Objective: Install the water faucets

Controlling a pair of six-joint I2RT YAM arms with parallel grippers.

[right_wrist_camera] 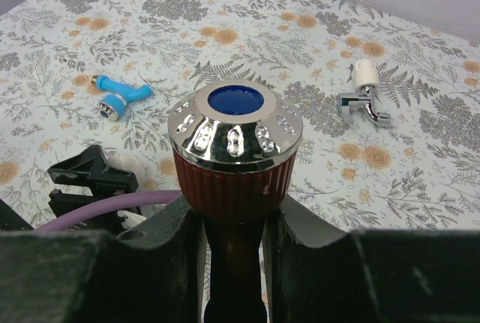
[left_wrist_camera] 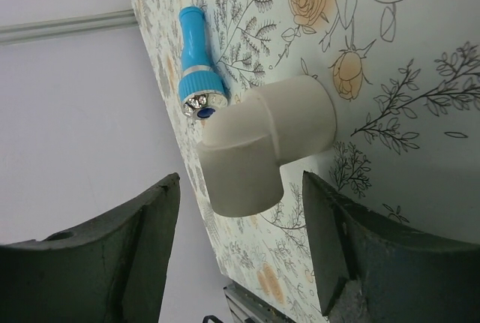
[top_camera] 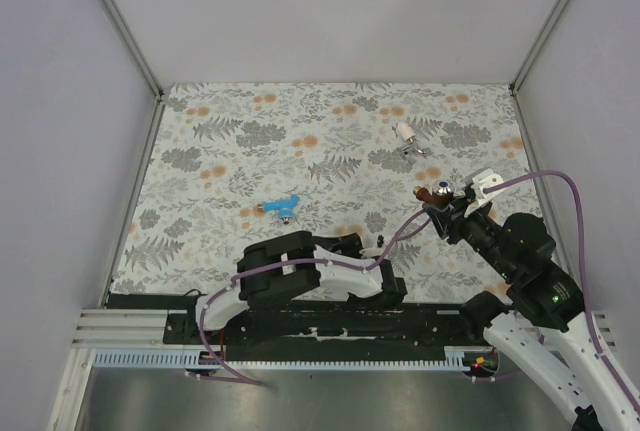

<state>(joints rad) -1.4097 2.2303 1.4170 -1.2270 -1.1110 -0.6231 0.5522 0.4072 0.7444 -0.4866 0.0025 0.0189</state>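
**Operator:** What does the right wrist view show of the right gripper (right_wrist_camera: 232,225)?

**Technician:** Its jaws are clamped on the ribbed body of the reddish-brown faucet (right_wrist_camera: 236,165). The chrome cap with its blue centre faces the camera. The top view adds the location: the faucet is held up over the right side of the floral table (top_camera: 200,151).

**Operator:** And the left gripper (left_wrist_camera: 241,188)?

**Technician:** Only the left wrist view settles it. The jaws stand well apart, one finger on either side of the white elbow fitting (left_wrist_camera: 266,151), with a gap at each side. Nothing is gripped. In the top view the fitting is too small to make out.

**Operator:** The other faucets?

**Technician:** The blue faucet (top_camera: 283,206) lies left of centre, just beyond the fitting in the left wrist view. The white-silver faucet (top_camera: 408,138) lies far right, well apart from both grippers. It appears only in the top and right wrist views.
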